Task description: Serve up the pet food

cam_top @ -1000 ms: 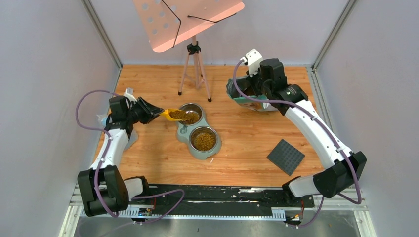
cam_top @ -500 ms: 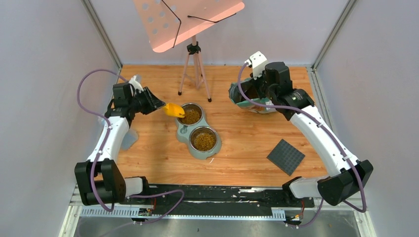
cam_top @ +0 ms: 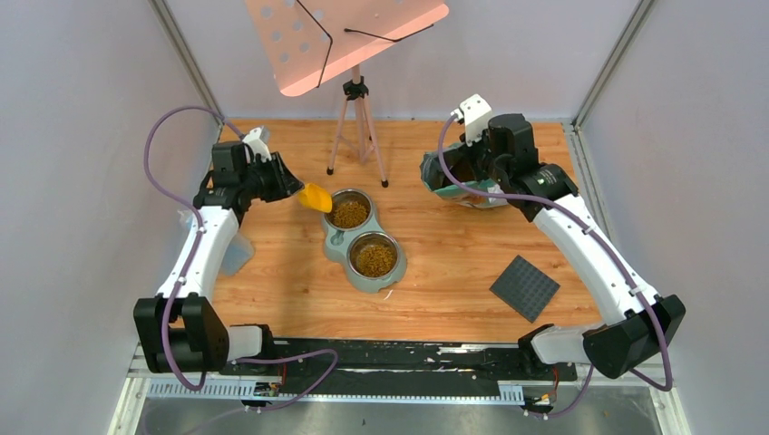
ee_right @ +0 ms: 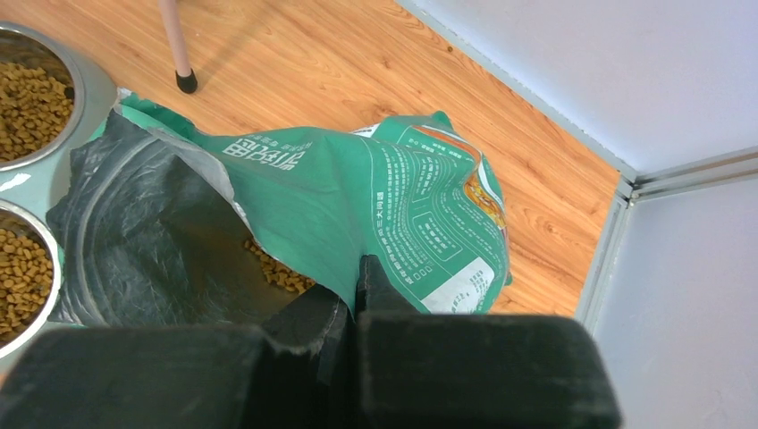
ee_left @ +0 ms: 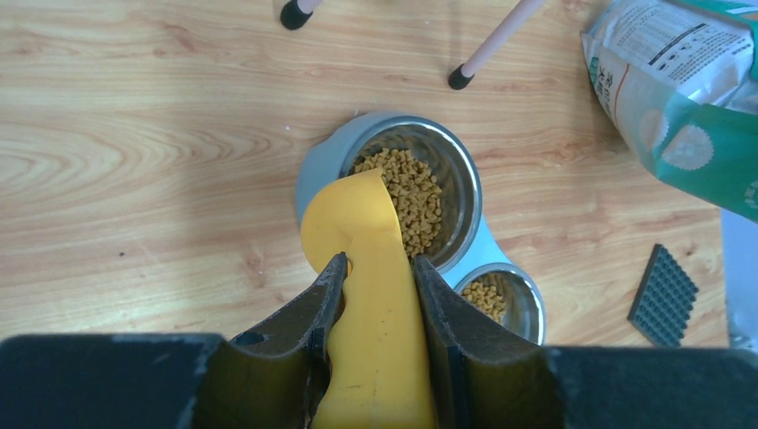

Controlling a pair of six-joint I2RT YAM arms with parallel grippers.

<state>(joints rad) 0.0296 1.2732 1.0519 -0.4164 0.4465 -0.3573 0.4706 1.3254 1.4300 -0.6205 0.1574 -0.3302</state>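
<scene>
Both feeder bowls (ee_left: pixel 311 174) hold pet food (ee_left: pixel 413 192). Left gripper (ee_left: pixel 378 264) clamps seemingly empty scoop (ee_left: pixel 357 214); right gripper (ee_right: pixel 354 279) pinches shadowed bag (ee_right: pixel 393 206) rim.

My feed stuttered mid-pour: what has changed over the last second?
The left hand raised and turned the yellow scoop at the far bowl's left edge; the scoop now looks empty. The right hand shifted slightly, still pinching the bag. Nothing else moved.

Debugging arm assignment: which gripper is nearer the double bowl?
Left. The left gripper, holding the yellow scoop, sits just left of the double bowl; the right gripper pinches the bag farther right.
</scene>
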